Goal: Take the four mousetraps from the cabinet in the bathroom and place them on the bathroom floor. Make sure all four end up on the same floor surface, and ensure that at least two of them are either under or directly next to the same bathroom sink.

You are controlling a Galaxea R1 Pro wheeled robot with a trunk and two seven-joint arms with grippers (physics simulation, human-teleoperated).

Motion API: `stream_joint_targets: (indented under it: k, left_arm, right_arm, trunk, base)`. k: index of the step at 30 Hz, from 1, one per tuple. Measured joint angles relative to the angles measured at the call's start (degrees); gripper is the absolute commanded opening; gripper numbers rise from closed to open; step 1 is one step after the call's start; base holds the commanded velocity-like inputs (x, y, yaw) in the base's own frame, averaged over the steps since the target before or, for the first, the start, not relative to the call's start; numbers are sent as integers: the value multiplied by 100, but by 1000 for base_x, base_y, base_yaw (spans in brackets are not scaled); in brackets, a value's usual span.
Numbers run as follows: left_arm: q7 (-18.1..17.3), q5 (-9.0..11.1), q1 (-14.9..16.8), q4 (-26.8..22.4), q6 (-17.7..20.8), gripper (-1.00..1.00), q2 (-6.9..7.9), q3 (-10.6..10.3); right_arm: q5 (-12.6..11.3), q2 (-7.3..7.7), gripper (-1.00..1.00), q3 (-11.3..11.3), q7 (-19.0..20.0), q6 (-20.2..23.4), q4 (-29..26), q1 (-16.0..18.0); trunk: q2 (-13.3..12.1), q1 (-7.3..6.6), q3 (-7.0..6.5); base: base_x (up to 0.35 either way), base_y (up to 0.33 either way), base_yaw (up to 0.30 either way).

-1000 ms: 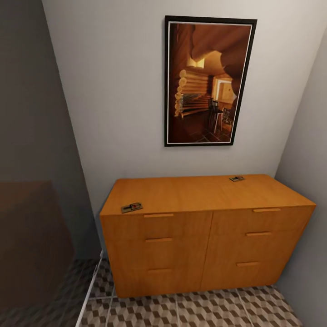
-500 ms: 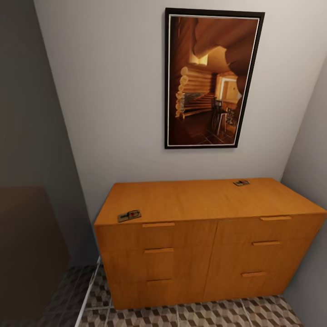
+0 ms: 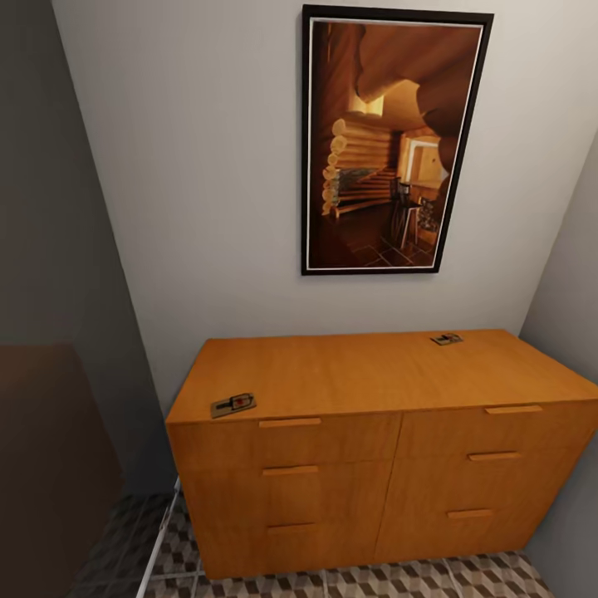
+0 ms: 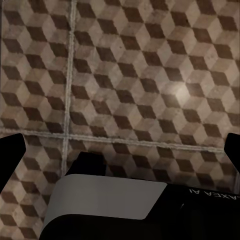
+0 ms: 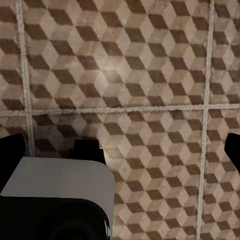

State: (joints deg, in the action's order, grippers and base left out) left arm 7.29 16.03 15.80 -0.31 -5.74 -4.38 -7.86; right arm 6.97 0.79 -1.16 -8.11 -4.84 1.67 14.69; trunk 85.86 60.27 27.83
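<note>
The cabinet [image 3: 374,432] stands against the far wall under a framed picture [image 3: 386,145], with its right end close to the right-hand wall. Two mousetraps lie on its flat top: the near mousetrap [image 3: 232,404] at the front left corner, just behind the front edge, and the far mousetrap [image 3: 447,339] toward the back right, near the wall. They are well apart from each other. The other two are not on this top.

Each trap looks like a light, stiff little slab of wood with wire parts on its upper face, so a pinch across the two long wooden edges seems safest, keeping clear of the spring wire. Lying so flat, it leaves little to grip, and it may skid on the smooth top if nudged.

The near trap's spot by the edge gives open approach from the front only, with a dark wall or panel close by on the left. The far one calls for a reach across the top, with walls close behind and on the right.

Both wrist views look down on the bathroom floor [image 4: 150,75], and the dark tips at their borders are wide apart, so both grippers look spread open.
</note>
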Motion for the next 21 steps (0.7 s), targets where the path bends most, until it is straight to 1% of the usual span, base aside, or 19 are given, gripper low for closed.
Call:
stream_joint_targets:
  k: [21]
  left_arm:
    - [0, 0, 0, 0, -7, 100, 0, 0]
  right_arm:
    - [0, 0, 100, 0, 8, 0, 0, 0]
  trunk:
    - [0, 0, 0]
  base:
    - [6, 0, 0]
